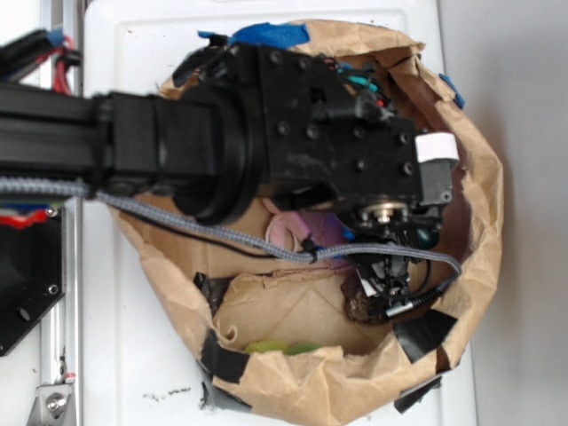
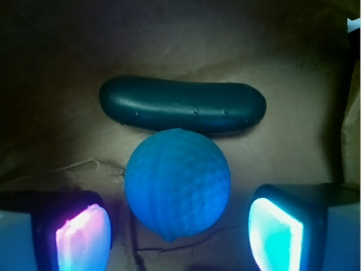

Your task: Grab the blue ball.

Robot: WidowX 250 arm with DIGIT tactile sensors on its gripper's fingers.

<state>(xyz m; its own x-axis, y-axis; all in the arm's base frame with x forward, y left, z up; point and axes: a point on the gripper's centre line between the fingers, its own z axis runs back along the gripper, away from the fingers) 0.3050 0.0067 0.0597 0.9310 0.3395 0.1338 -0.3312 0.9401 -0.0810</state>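
The fingers [image 2: 179,231] are standing wide, flanking the blue ball [image 2: 177,183]. Uneven closure risks rolling it against the adjacent teal capsule [image 2: 181,105].

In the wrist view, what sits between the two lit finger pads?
The blue ball sits between the gripper's fingers, with a gap on each side. The dark teal capsule lies just beyond it. The exterior view hides this.

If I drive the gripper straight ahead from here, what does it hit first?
Most likely the blue ball, which sits between the open gripper fingers. The dark teal capsule lies just beyond it; depth is hard to judge.
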